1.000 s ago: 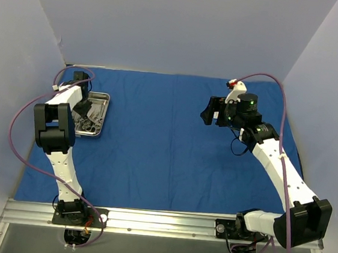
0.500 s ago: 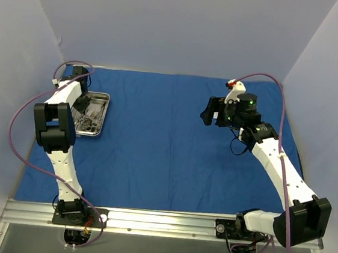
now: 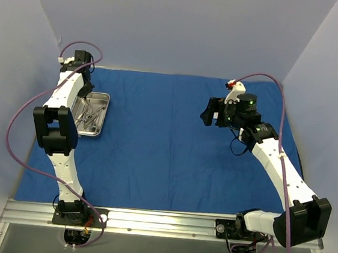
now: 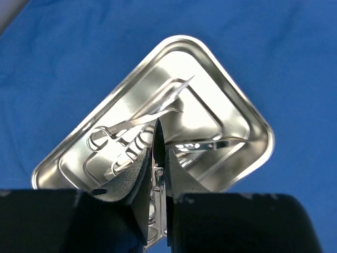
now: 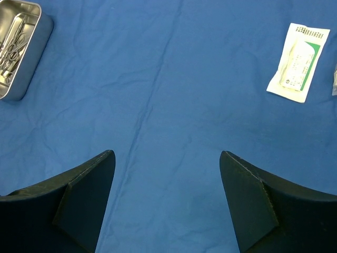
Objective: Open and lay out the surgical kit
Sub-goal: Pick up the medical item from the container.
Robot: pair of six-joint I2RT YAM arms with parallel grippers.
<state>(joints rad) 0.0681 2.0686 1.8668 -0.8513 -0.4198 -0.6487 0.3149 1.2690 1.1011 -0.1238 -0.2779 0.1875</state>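
The royal-blue cloth (image 3: 167, 144) lies spread flat over the table. The steel tray (image 3: 104, 98) stands at its far left and holds silver clamps (image 4: 113, 138) and thin tweezers (image 4: 168, 97). My left gripper (image 3: 83, 87) hangs above the tray's far end. In the left wrist view it (image 4: 158, 150) is shut on a thin steel instrument with a pivot screw, its pointed tip sticking up between the jaws. My right gripper (image 3: 209, 114) is open and empty above the cloth at the right (image 5: 167, 158). A white packet (image 5: 295, 62) lies on the cloth.
The edge of a second packet (image 5: 334, 79) shows at the right border of the right wrist view. The tray also shows there at top left (image 5: 31, 45). Pale walls enclose the table on three sides.
My left gripper has risen and moved back from inside the tray toward the far left corner. The right arm has not moved.
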